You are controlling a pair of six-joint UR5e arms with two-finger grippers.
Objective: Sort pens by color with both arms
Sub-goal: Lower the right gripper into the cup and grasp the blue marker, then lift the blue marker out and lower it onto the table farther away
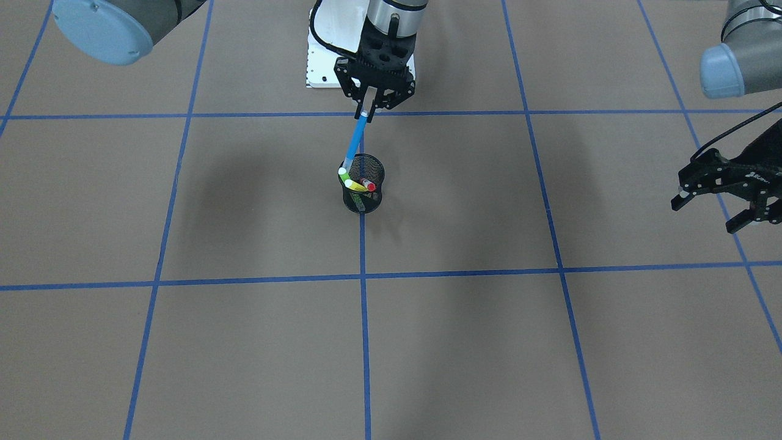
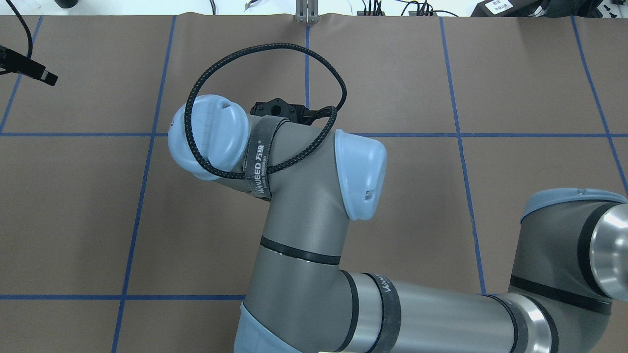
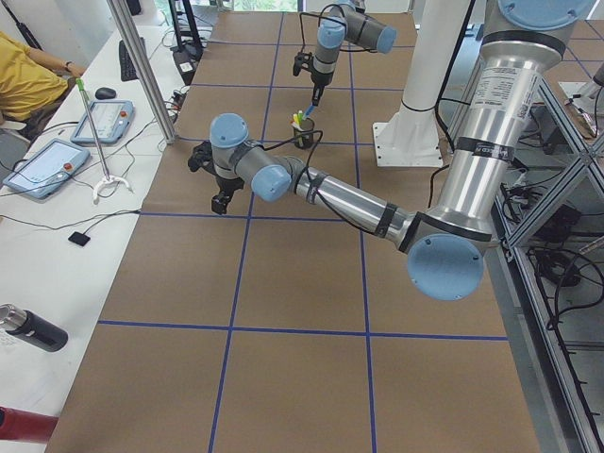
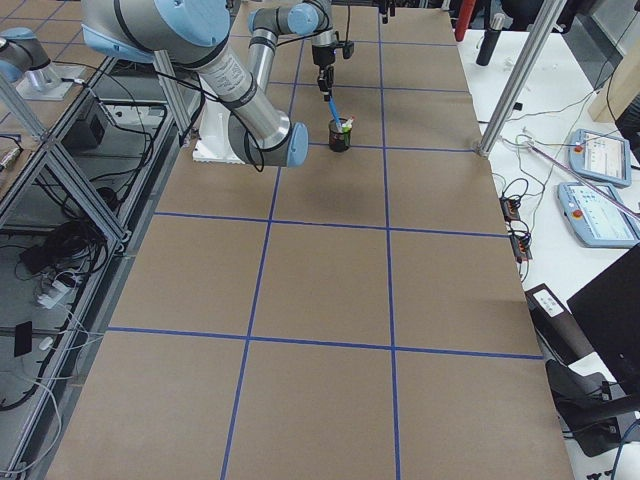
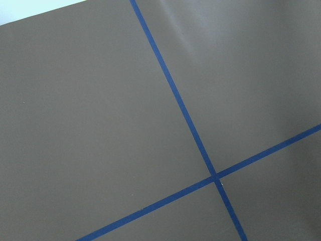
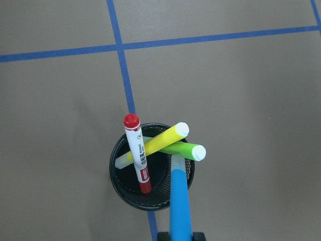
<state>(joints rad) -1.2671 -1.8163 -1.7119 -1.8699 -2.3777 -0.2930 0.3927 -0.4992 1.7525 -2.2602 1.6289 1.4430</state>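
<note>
right arm (image 2: 299, 215) reaches out across the middle, wrist turned straight down, right gripper (image 1: 372, 110) with its fingers (image 1: 386, 98) pinched on the top end of the blue pen (image 1: 355, 137). left arm (image 3: 330, 196) stretches high and far out to its own side, left gripper (image 1: 707, 211) hanging with fingers spread wide.
</note>
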